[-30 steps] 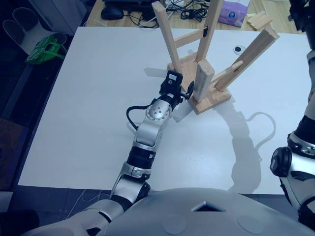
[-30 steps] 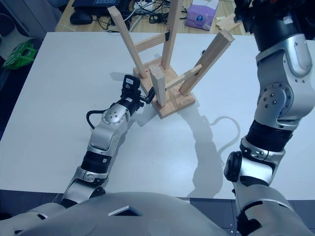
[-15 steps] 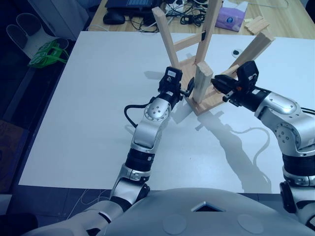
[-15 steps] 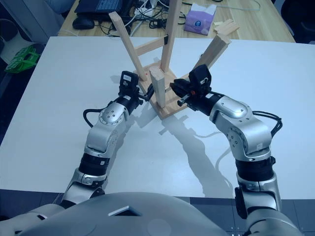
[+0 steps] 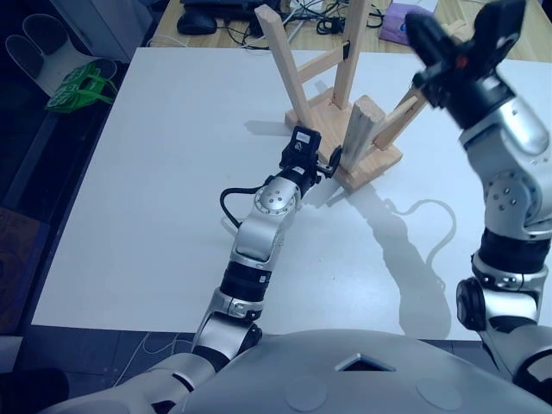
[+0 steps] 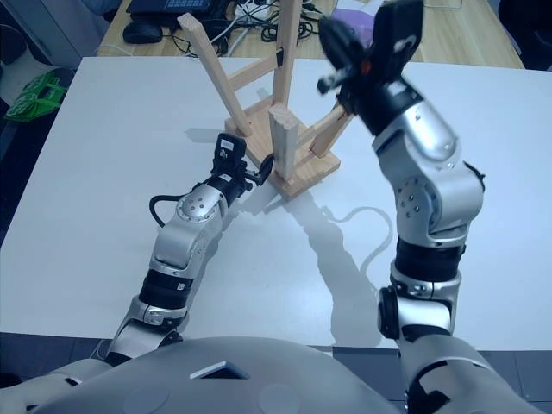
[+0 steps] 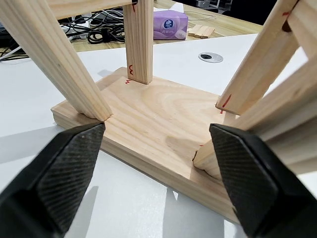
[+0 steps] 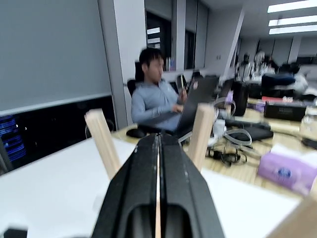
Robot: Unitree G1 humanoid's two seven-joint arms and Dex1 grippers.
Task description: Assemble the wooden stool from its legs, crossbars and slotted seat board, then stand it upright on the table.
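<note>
The right gripper (image 5: 418, 30) no longer sits low at the stool (image 5: 358, 138), where it was 0.5 s ago. The right arm is now raised above the table (image 5: 172, 172), and its gripper is held high, in front of the upper end of the far right leg (image 5: 392, 129). The seat board (image 5: 379, 162) lies slightly farther from the robot than before.

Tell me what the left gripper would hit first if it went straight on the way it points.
Most likely the near wooden leg, just ahead of its right finger; the open left gripper faces the light wooden seat board, lying flat on the white table, between two wooden legs.
</note>
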